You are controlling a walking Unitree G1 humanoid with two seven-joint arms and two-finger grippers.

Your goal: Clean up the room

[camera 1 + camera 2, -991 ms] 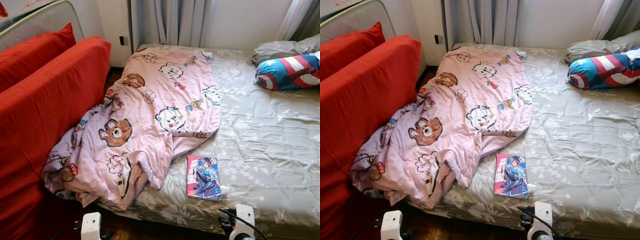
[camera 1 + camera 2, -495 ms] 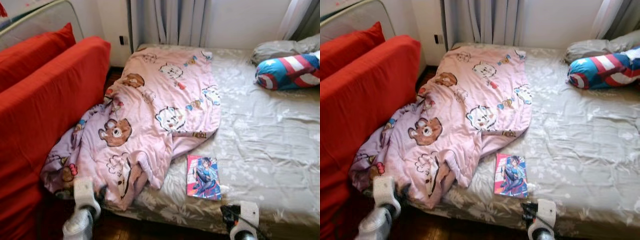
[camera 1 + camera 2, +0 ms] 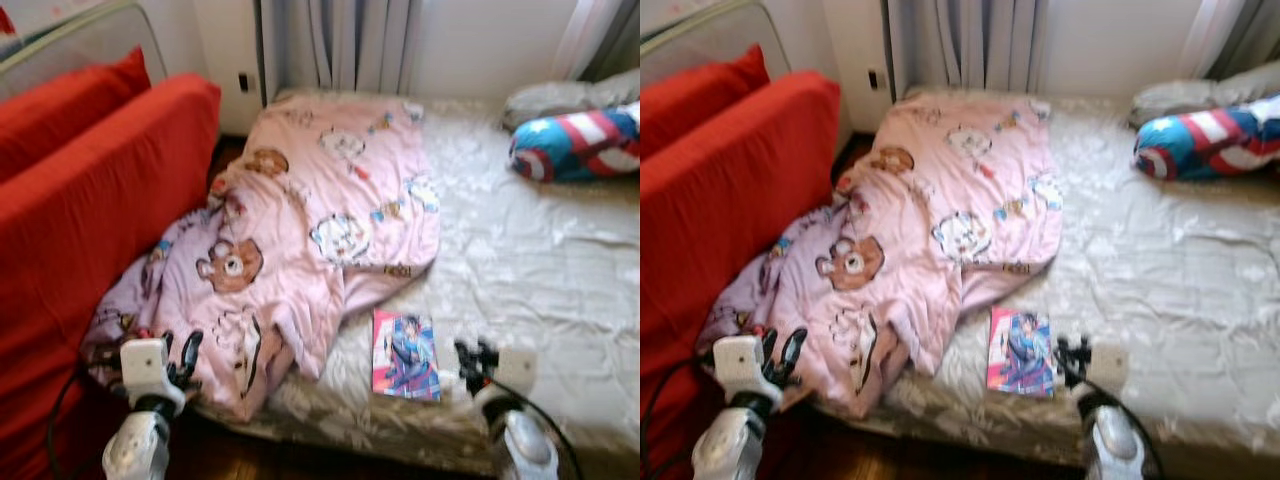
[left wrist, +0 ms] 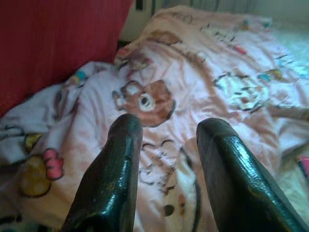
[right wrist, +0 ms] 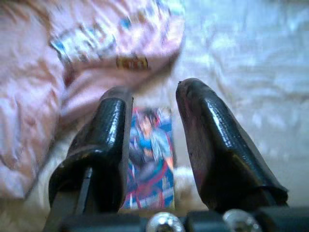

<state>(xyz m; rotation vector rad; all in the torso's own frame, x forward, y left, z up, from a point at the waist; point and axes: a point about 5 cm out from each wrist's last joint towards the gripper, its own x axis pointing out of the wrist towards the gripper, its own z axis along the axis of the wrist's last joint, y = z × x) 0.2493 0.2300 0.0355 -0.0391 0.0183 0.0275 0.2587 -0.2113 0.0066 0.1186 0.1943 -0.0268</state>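
Observation:
A rumpled pink cartoon-print blanket [image 3: 310, 220] covers the left half of the bed and spills off its near-left corner. A comic book [image 3: 405, 355] lies flat on the grey floral sheet [image 3: 530, 260], just right of the blanket's edge. My left gripper [image 3: 180, 355] is open, raised over the blanket's hanging corner; the blanket [image 4: 203, 72] lies beyond its fingers [image 4: 118, 174]. My right gripper [image 3: 472, 356] is open, low over the sheet just right of the book; the comic book [image 5: 149, 159] lies beyond its fingers [image 5: 207, 145].
A red sofa [image 3: 90, 210] with a red cushion stands just off the bed's left side. A blue, red and white shield-print pillow [image 3: 575, 145] and a grey pillow [image 3: 555, 98] lie at the far right. Curtains [image 3: 335, 45] hang behind the bed. Dark wood floor [image 3: 300, 462] runs along the near edge.
Both arms have risen from the bottom edge. The left gripper now reaches the blanket's near corner, and the right gripper has come up beside the comic book. The picture has blurred.

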